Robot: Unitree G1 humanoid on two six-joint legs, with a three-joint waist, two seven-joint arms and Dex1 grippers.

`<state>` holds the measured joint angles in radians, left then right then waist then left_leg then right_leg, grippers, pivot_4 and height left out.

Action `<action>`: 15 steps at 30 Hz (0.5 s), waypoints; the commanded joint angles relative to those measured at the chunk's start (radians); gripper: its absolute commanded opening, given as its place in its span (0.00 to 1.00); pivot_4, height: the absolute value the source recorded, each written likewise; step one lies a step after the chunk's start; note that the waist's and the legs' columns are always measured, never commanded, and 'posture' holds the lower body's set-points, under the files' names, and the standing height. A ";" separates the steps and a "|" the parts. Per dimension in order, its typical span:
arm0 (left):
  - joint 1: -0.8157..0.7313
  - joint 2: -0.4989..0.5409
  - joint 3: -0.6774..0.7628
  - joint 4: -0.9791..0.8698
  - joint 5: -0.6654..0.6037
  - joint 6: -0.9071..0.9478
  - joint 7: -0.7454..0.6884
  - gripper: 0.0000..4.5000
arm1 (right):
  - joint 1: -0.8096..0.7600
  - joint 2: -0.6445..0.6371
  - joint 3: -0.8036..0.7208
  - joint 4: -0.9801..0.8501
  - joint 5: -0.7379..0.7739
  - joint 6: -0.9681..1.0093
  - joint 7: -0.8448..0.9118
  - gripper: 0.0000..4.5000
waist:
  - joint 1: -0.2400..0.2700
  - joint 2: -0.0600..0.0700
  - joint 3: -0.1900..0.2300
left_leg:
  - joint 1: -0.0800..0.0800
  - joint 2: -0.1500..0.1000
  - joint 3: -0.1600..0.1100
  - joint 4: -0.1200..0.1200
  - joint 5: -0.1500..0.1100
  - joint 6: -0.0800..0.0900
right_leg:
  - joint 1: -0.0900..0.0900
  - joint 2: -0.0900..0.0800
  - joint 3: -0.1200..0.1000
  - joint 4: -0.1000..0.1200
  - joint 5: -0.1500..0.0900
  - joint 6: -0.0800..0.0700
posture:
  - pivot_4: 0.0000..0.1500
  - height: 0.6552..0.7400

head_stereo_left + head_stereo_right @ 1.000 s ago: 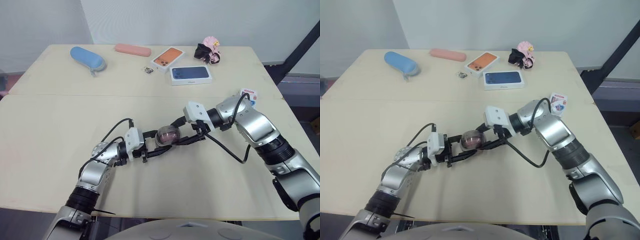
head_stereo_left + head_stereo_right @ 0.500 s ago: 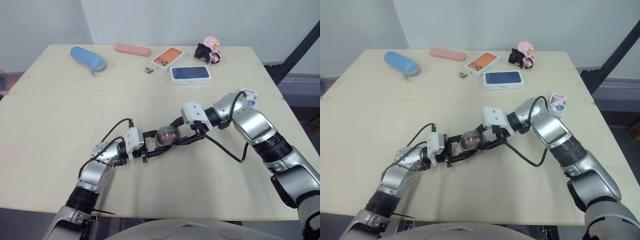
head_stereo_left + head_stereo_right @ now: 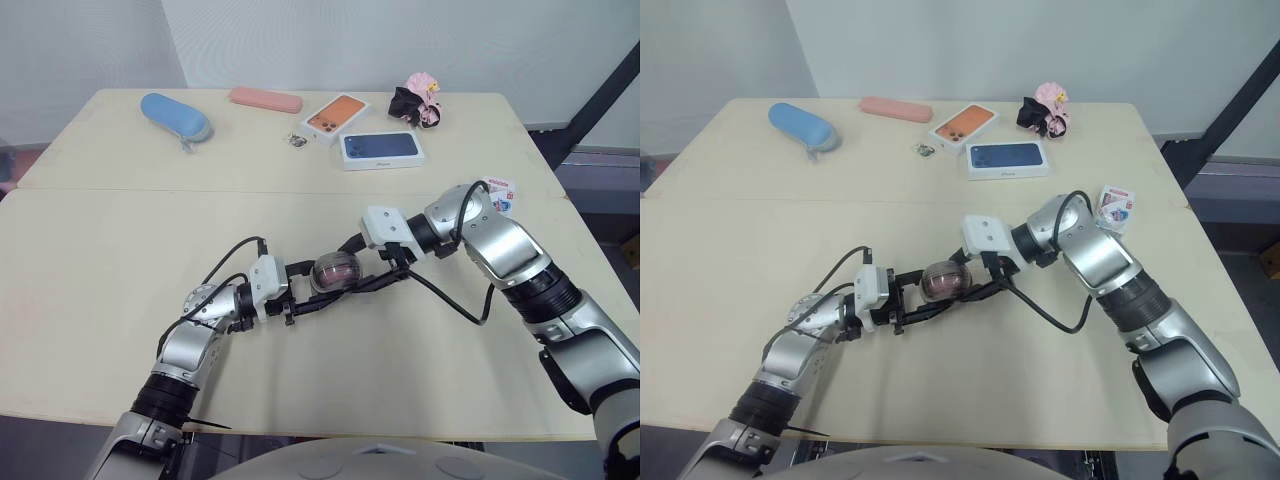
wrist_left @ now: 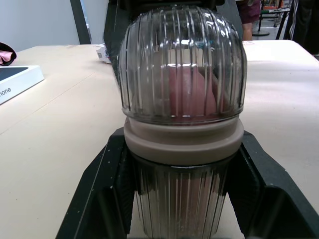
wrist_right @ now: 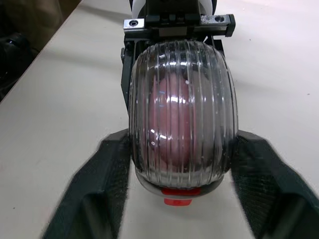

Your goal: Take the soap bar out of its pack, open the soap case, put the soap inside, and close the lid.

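Note:
The soap case [image 3: 335, 272] is a clear ribbed oval shell with a beige band. A pink soap bar [image 4: 187, 92] shows through the shell, and the lid is down. The case hangs just above the table's middle, held by my left gripper. My left gripper [image 3: 322, 286] is shut on its lower half, fingers [image 4: 107, 179] pressed against the ribbed base. From the opposite side my right gripper [image 3: 352, 273] is opening around the domed lid, its fingers [image 5: 107, 169] flanking it. A small white and red packet [image 3: 497, 190] lies near the table's right edge.
Along the far side lie a blue pouch [image 3: 175, 117], a pink case [image 3: 265, 100], an orange phone box [image 3: 336, 117], a blue phone box [image 3: 381, 148], a small metal item [image 3: 296, 141] and a pink and black cloth toy [image 3: 418, 100]. A black cable [image 3: 450, 300] loops under my right wrist.
My right forearm and wrist block have edged a little toward the left. The soap case and my left gripper have stayed where they were.

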<state>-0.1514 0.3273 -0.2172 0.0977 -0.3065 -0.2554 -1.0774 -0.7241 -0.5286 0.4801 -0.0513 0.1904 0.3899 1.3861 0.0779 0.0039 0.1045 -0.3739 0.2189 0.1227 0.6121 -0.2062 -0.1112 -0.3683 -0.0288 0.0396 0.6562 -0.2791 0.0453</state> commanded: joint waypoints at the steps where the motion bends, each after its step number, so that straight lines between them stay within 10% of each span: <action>1: 0.001 0.006 0.000 0.000 0.017 -0.005 0.009 0.43 | -0.024 -0.002 -0.007 -0.021 -0.003 -0.009 0.008 0.99 | 0.000 0.000 0.000 | 0.000 0.000 0.000 0.000 0.000 0.000 | 0.000 0.000 0.000 0.000 0.000 0.000 | 1.00 1.00; 15: -0.001 0.003 0.000 0.004 0.021 -0.009 0.009 0.43 | 0.047 -0.092 -0.042 -0.010 -0.011 -0.030 0.015 0.99 | 0.002 0.000 0.000 | 0.000 0.000 0.000 0.000 0.000 0.000 | 0.000 0.000 0.000 0.000 0.000 0.000 | 1.00 1.00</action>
<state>-0.1522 0.3225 -0.2184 0.0991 -0.3019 -0.2591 -1.0768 -0.6808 -0.6013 0.4789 -0.0486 0.1745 0.3707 1.3955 0.0802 0.0039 0.1045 -0.3742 0.2187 0.1227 0.6121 -0.2062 -0.1111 -0.3683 -0.0290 0.0394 0.6558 -0.2791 0.0453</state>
